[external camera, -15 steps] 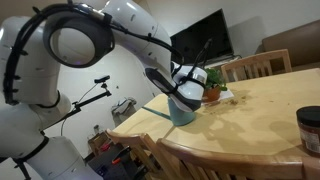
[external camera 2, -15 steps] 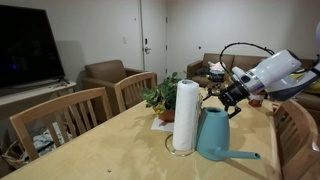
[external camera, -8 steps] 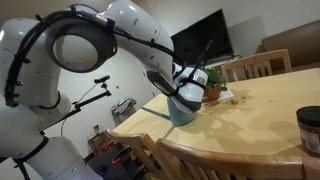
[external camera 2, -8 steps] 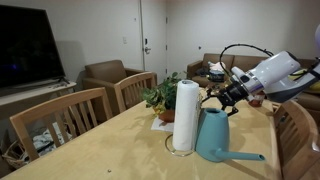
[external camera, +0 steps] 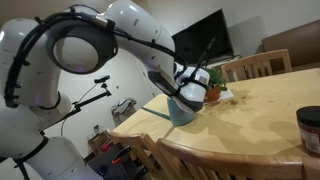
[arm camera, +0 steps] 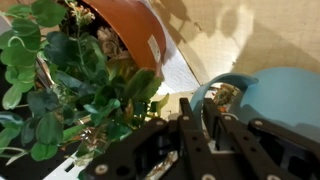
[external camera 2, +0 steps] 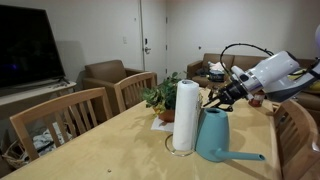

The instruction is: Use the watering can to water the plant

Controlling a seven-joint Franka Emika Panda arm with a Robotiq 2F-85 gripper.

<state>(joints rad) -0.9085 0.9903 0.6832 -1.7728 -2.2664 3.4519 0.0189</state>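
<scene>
The teal-blue watering can stands on the wooden table beside a white paper towel roll, its thin spout pointing out low to one side. In the wrist view its rounded body and open top lie at the right. My gripper reaches down onto the top of the can, and its two fingers stand close together, pinching the teal handle. The plant, leafy green in an orange pot, stands just behind the can.
A tall paper towel roll stands touching-close to the can. A dark cylindrical jar sits near the table's edge. Wooden chairs line the table, and a television stands beyond.
The fingers have drawn together on the can's top. The arm and the can have hardly shifted.
</scene>
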